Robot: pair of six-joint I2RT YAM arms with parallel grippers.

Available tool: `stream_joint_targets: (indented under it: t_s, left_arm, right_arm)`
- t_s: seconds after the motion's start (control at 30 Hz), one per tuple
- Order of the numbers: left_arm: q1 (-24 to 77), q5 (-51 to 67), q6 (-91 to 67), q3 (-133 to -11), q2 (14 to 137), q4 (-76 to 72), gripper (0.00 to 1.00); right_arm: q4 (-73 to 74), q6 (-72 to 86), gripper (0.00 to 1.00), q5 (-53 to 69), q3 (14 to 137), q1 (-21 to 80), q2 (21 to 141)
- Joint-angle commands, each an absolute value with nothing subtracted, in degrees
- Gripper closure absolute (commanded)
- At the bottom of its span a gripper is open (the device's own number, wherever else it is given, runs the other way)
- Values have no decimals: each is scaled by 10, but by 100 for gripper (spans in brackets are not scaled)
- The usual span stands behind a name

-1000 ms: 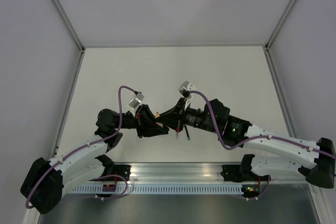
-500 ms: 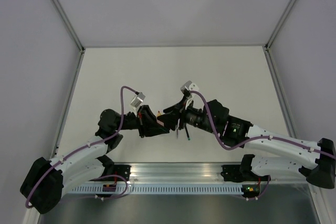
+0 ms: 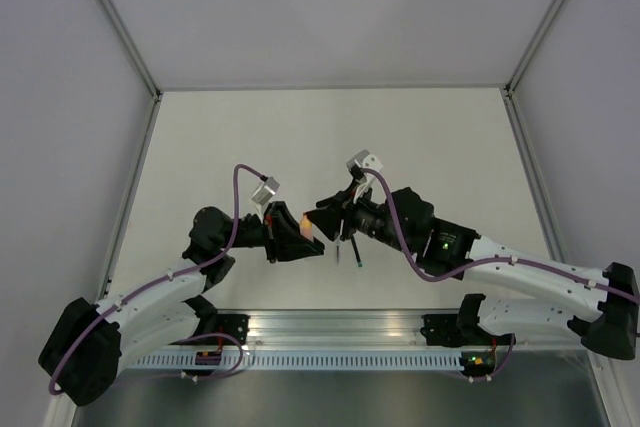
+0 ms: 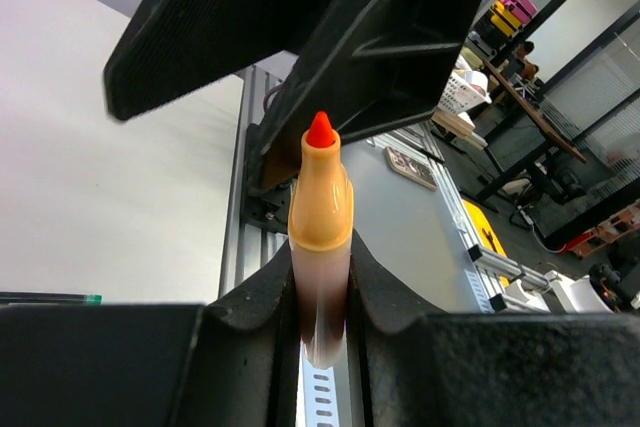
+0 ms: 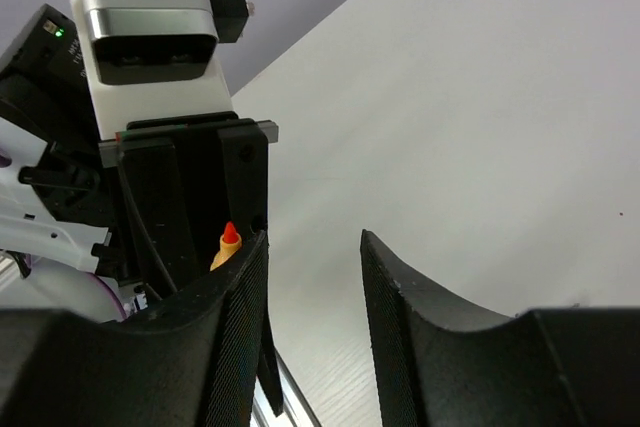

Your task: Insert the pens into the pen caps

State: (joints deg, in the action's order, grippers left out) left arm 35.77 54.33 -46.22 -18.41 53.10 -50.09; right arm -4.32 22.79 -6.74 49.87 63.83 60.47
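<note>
Left arm: the left gripper (image 3: 299, 232) sits left of frame centre in the top view, above the table (image 3: 250, 137). Its fingers (image 4: 255, 312) are clamped on the orange pen (image 4: 320, 202), which stands in the groove between them with its lower barrel hidden.

Orange pen, orientation:
- Top view: the pen (image 3: 304, 228) has its long axis roughly up and down the frame, with the tip pointing up.
- Left wrist view: the axis runs straight up the frame. The red tip is uppermost, in front of the right gripper's black fingers, which fill the upper part of the frame. Contact between tip and fingers cannot be determined.
- Right wrist view: only the pen's tip end (image 5: 227, 244) shows, at centre left and pointing up. It lies just beside the outer face of the left-hand finger (image 5: 235, 332), not in the gap.

Centre: a dark pen (image 3: 356, 262) lies on the table just below the two grippers. Its green end is at the lower right, and its upper part runs under the right gripper. In the left wrist view it (image 4: 55, 298) lies level at the lower left edge, green end to the right.

Right arm: the right gripper (image 5: 312, 247) has its fingers apart, with bare table seen through the gap.
</note>
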Motion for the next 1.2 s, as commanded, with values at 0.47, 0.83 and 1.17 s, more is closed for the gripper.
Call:
stream_joint_targets:
  t_s: [0.47, 0.83, 1.17]
  left_arm:
    - [359, 571, -484, -186, 541, -554, 98]
    - [360, 594, -530, -188, 572, -616, 98]
    - [359, 606, -544, -185, 571, -642, 98]
  right_arm:
    - [-42, 218, 44, -73, 505, 638, 563]
    - [-97, 221, 40, 56, 468, 639, 540]
    - [-100, 223, 45, 15, 480, 638, 591]
